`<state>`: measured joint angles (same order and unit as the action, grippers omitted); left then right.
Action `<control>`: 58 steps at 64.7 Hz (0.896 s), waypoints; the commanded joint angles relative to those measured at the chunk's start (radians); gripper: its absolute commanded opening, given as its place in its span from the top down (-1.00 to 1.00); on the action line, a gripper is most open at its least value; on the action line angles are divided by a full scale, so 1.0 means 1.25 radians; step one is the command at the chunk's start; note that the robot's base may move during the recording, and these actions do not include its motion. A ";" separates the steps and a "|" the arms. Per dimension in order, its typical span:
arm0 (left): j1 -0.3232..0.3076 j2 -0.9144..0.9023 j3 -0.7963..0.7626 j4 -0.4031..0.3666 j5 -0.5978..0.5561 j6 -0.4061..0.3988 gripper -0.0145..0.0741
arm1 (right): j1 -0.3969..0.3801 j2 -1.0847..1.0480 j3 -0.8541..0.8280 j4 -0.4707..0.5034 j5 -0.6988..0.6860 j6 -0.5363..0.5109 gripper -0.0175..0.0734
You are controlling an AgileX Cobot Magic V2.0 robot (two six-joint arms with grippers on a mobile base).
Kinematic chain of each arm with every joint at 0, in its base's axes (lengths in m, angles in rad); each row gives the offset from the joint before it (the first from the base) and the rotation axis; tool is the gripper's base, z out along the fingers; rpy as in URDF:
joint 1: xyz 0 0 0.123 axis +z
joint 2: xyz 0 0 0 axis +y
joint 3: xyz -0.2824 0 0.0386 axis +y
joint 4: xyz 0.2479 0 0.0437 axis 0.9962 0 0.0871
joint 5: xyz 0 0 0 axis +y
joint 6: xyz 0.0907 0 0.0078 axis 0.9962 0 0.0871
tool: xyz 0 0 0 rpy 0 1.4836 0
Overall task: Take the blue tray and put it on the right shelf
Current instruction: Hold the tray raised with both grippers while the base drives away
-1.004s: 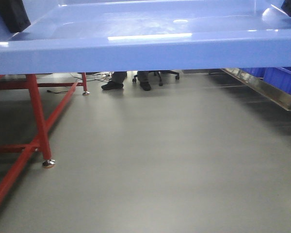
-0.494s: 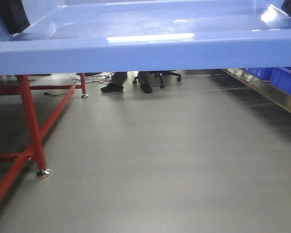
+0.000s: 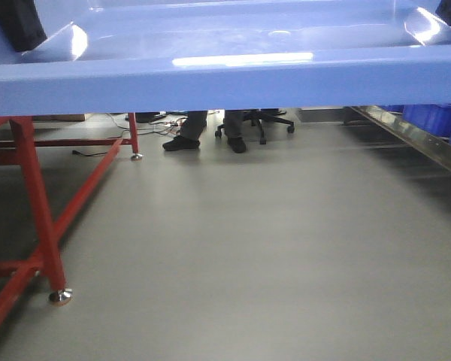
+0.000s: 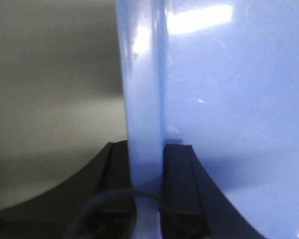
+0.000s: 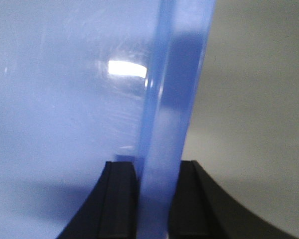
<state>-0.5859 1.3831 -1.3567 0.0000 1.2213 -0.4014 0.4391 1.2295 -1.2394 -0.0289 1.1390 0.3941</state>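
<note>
- smooth grey floor [image 3: 255,248]: wide open lane down the middle of the front view; nothing on it between table and shelf
- wide, shallow, glossy light-blue plastic tray [image 3: 225,83]: spans the full top of the front view, front rim level, floor visible underneath it; held up by both short sides, not on the shelf
- red-painted metal table frame [image 3: 37,210]: bounds the lane on the left; leg with foot pad near the bottom-left corner
- shiny stainless steel shelf [image 3: 413,143]: front lip runs along the right edge of the lane, lower than the tray rim
- darker blue plastic bins [image 3: 436,120]: on that shelf, far right
- left gripper [image 4: 145,149]: black fingers clamped narrow on the tray's rolled rim, one finger each side
- right gripper [image 5: 157,167]: same; pinching the opposite rim
- person's dark shoes [image 3: 182,143] and black office chair base [image 3: 259,128]: far end of the lane, under the tray rim
</note>
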 commanded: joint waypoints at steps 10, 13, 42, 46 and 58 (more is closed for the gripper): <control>-0.006 -0.025 -0.019 0.030 0.088 0.012 0.78 | 0.001 -0.026 -0.021 -0.026 -0.040 -0.018 0.49; -0.006 -0.025 -0.019 0.030 0.088 0.012 0.78 | 0.001 -0.026 -0.021 -0.026 -0.040 -0.018 0.49; -0.006 -0.025 -0.019 0.026 0.088 0.012 0.78 | 0.001 -0.026 -0.021 -0.025 -0.040 -0.018 0.49; -0.006 -0.025 -0.019 0.026 0.088 0.012 0.78 | 0.001 -0.026 -0.021 -0.025 -0.040 -0.018 0.49; -0.006 -0.025 -0.019 0.025 0.088 0.012 0.78 | 0.001 -0.026 -0.021 -0.025 -0.040 -0.018 0.49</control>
<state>-0.5859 1.3831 -1.3567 0.0000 1.2213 -0.4014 0.4391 1.2295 -1.2394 -0.0289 1.1390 0.3941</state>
